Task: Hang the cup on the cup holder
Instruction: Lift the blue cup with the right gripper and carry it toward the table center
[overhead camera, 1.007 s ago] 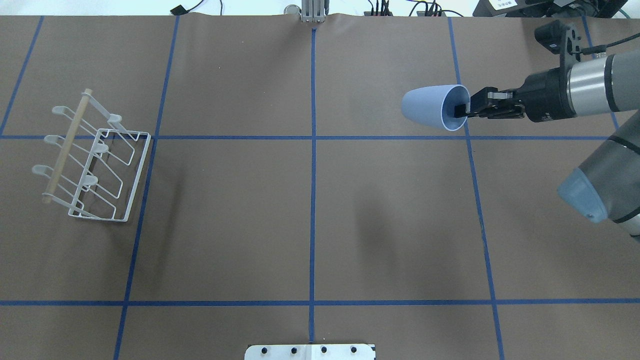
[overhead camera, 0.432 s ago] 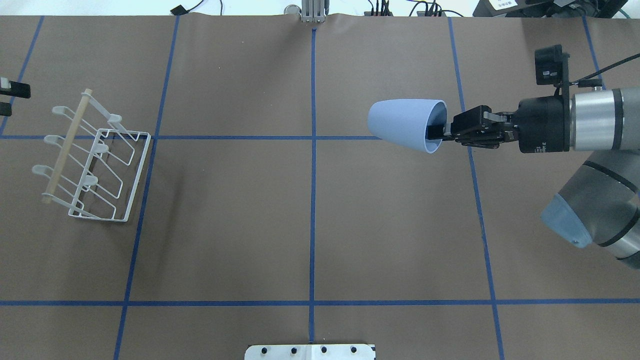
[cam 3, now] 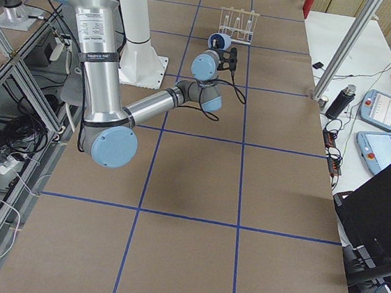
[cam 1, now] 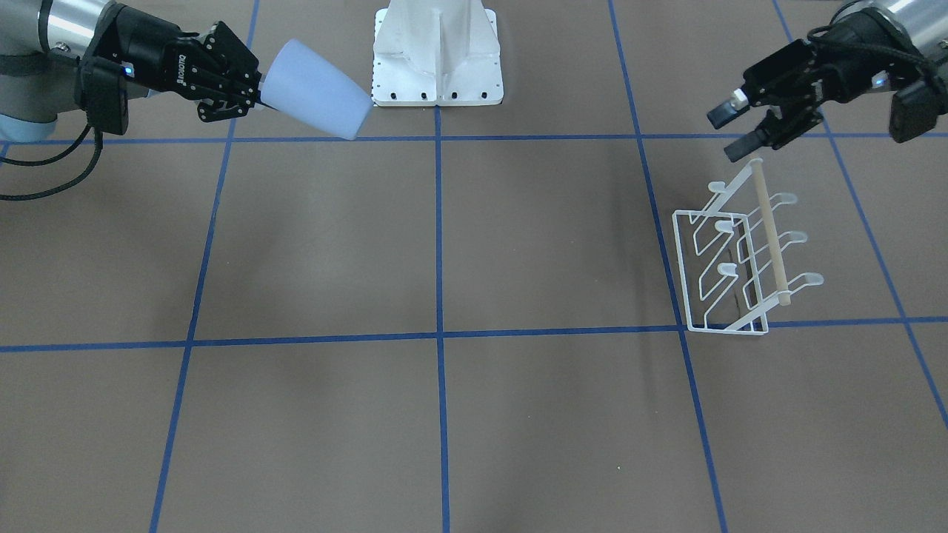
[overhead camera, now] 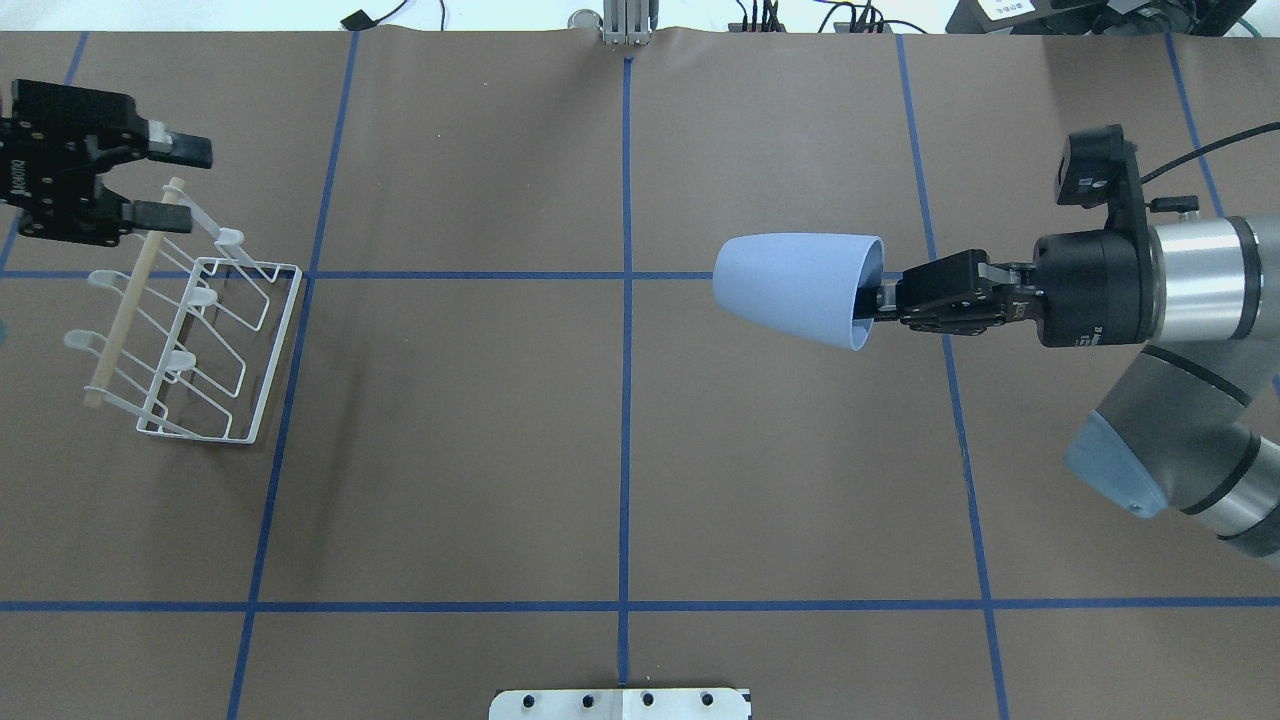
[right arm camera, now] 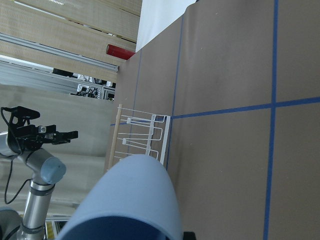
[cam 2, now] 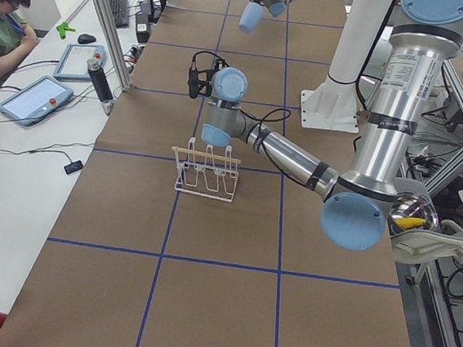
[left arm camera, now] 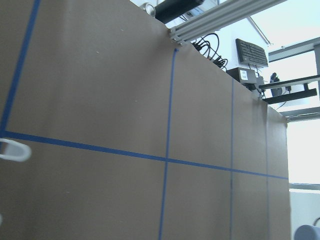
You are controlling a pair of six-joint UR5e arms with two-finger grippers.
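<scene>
Brown paper covers the whole table [overhead camera: 450, 450], marked into big squares by blue tape [overhead camera: 625, 400]. Both grey arms reach in over it: the right arm [overhead camera: 1200, 290] lies nearly level across its side, and the left arm [cam 2: 298, 159] stretches out above the rack.

On the robot's left side the white wire rack [overhead camera: 255, 350] stands on its base on the paper, straddling a tape line. Its wooden rod [overhead camera: 130, 295] runs along the top, and its prongs stick out to the sides.

Well apart from the rack, just to the right of the centre tape line, the pale blue cup [overhead camera: 790, 290] is held off the table on its side. Its rounded base points toward the rack and its mouth faces the wrist.

The right gripper [overhead camera: 872, 300] is clamped on the cup's rim, one finger inside the mouth and one outside. The left gripper [cam 1: 727, 133] has its fingers spread wide and holds nothing. It hovers above the far end of the rod, not touching it.
</scene>
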